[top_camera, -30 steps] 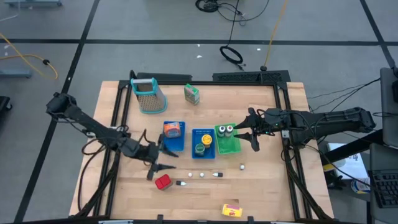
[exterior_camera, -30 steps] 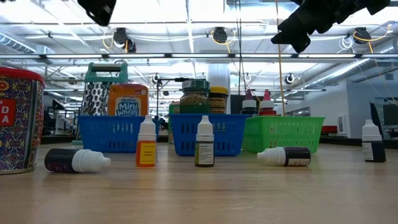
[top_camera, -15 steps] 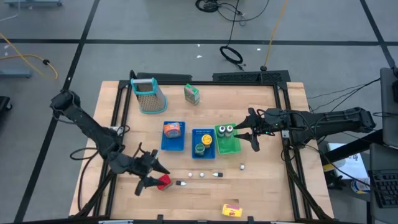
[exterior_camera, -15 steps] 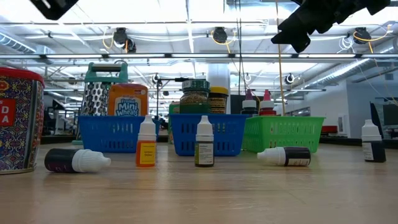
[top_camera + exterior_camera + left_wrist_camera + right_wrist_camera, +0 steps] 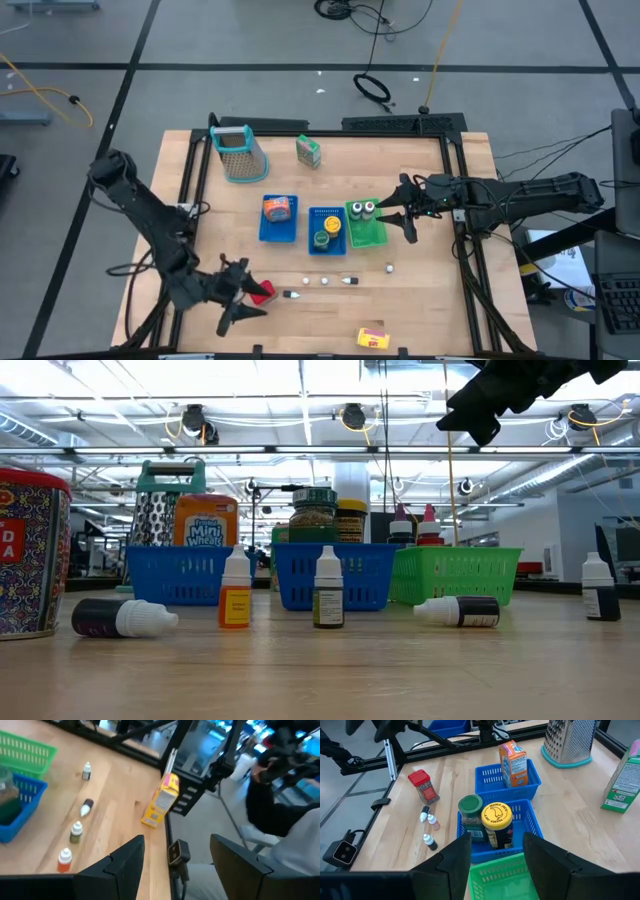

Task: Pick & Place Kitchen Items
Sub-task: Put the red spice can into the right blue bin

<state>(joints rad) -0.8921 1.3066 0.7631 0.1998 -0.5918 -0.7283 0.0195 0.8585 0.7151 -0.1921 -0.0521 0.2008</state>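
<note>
The left tool (image 5: 240, 298) is raised well above the table near the front edge of the wooden surface (image 5: 430, 300), right beside the red can (image 5: 263, 291). Its two fingers are spread apart and hold nothing. The can stands up, and it is not inside the fingers. Next to the can is a short row of tiny bottles: a dark one lying down (image 5: 292, 295), an orange one (image 5: 307, 281), a green one (image 5: 324, 281) and another dark one lying down (image 5: 348, 281). One more tiny bottle (image 5: 389, 268) stands a bit apart, closer to the right arm's side. A yellow box (image 5: 372, 338) lies near the front edge, well apart from the others. In the middle sit three little baskets side by side. The blue basket (image 5: 279, 232) holds an orange packet (image 5: 278, 208). The next blue basket (image 5: 327, 247) holds two jars, one with a green lid (image 5: 470, 805) and one with a yellow lid (image 5: 496, 814). The green basket (image 5: 368, 234) holds two small bottles (image 5: 362, 209). The right tool (image 5: 403, 212) hangs over the edge of the green basket, away from the left arm. Its fingers are parted and nothing is between them. A green carton (image 5: 308, 151) stands near the back of the surface. A metal grater (image 5: 238, 153) with a teal handle stands near it at the back.
</note>
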